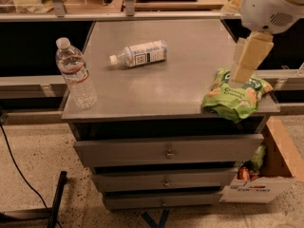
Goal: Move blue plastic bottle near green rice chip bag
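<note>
The blue plastic bottle (140,54) lies on its side on the far middle of the grey cabinet top (180,87), white cap pointing left. The green rice chip bag (233,96) lies crumpled at the top's front right corner, partly over the edge. My gripper (241,74) hangs down from the white arm (270,6) at the upper right, high above the bag and well to the right of the bottle. It holds nothing that I can see.
A taller clear ribbed water bottle (76,75) with a red-striped label stands upright at the front left corner. The cabinet has three drawers (166,152) below. A cardboard box (266,175) with snacks sits on the floor at the right. Shelving runs behind.
</note>
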